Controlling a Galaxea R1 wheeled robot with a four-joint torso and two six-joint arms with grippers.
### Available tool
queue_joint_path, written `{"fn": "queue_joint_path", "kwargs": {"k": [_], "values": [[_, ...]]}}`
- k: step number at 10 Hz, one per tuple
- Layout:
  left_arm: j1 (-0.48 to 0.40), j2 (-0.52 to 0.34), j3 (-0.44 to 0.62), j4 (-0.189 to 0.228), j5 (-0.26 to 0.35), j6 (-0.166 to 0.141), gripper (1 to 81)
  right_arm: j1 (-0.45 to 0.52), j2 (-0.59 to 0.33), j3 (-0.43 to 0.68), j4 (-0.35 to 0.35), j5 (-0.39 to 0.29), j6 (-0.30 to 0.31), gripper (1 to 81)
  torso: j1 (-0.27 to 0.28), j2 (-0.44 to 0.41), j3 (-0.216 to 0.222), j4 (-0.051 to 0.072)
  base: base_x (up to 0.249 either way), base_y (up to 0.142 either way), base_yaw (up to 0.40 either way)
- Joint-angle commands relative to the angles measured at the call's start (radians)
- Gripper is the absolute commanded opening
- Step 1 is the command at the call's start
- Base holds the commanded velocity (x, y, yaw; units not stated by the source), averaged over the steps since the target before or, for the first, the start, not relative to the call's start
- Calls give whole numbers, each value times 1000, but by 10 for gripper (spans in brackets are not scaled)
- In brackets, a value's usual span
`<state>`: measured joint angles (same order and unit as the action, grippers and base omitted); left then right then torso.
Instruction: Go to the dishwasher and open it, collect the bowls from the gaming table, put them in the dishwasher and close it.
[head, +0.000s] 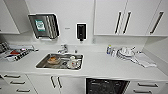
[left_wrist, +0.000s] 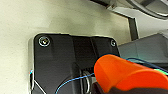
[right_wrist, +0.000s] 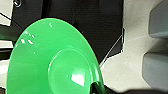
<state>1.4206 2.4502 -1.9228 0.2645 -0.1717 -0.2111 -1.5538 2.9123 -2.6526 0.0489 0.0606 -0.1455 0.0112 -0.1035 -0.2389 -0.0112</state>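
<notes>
— What do the wrist cameras catch at the jaws?

— At the left wrist, an orange bowl (left_wrist: 125, 75) fills the near corner, its underside turned to the lens, sitting right at the left gripper (left_wrist: 102, 88). The fingers themselves are hard to make out, so whether they clamp its rim cannot be told. At the right wrist, a light green bowl (right_wrist: 53, 60) looms large, open inside towards the camera, its edge meeting a dark part of the right gripper (right_wrist: 96, 87); again the jaws' state cannot be told.

— And beyond the arms?

— The head camera looks down on a white kitchen counter (head: 105, 66). A steel sink (head: 41, 64) is set into it, holding dishes, with a tap (head: 63, 48) behind. To the right stand a small bottle (head: 109, 49) and a stack of plates (head: 126, 53), with a cloth (head: 145, 61) just beside.

— Where is the dishwasher?

— The dishwasher (head: 106, 86) sits below the counter, right of the sink, its dark interior and rack showing between white drawers (head: 16, 83) and cupboard doors. On the wall above hang a metal towel dispenser (head: 43, 25) and a black soap dispenser (head: 81, 31).
</notes>
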Motion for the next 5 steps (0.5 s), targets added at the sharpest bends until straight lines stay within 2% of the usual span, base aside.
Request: {"fn": "queue_joint_path", "kwargs": {"k": [1,2,3,5], "values": [[-174,-233,264,-22,38,-5,10,27,-14,5,-3,-62,1,10,0,0,0,0,0,0,0],[-231,-276,330,-25,44,-5,10,28,-14,5,-3,-62,1,10,0,0,0,0,0,0,0],[-286,-321,406,-27,60,-7,10,27,-14,5,-3,-61,1,10,0,0,-79,0,0,0,0],[-393,-371,496,-47,158,-7,10,28,-14,7,-1,-58,1,10,0,0,-120,0,0,0,0]]}}
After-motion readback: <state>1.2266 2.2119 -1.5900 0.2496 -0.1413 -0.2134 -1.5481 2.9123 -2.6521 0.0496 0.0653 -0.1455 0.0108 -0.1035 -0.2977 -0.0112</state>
